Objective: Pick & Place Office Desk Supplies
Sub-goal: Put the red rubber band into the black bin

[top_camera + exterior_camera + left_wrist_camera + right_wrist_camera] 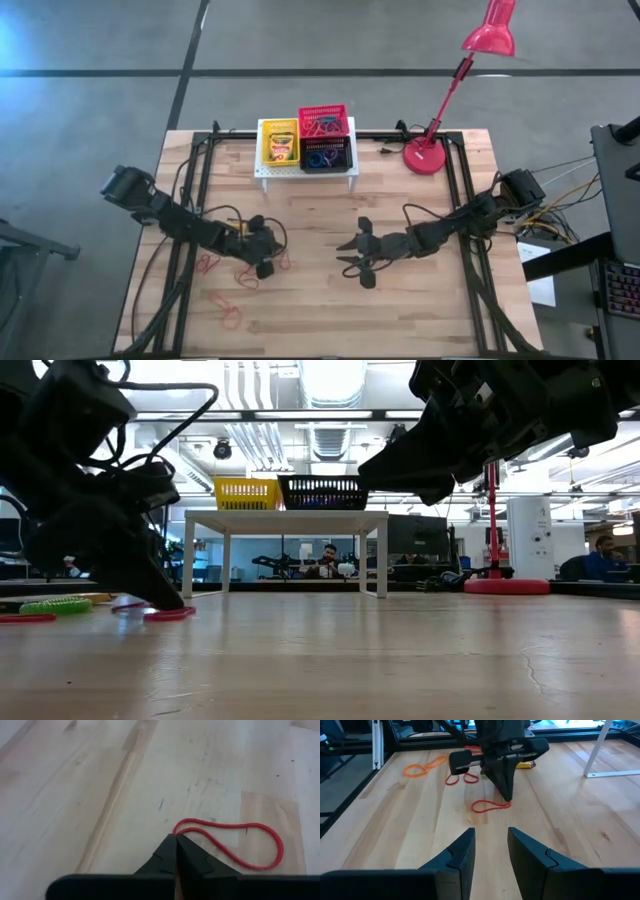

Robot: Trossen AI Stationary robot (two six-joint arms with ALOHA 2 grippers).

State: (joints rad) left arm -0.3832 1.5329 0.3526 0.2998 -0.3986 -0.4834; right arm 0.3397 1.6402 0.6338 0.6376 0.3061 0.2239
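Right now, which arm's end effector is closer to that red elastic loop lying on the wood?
Left. The left end effector is shut on the red loop; the right end effector waits apart, open.

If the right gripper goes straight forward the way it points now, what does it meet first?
Probably the left gripper, which stands shut on a red elastic loop directly ahead of the right gripper. Mostly bare table lies between; depth is uncertain.

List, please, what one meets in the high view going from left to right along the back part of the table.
Yellow basket → red basket on the white stand → base of the red desk lamp.
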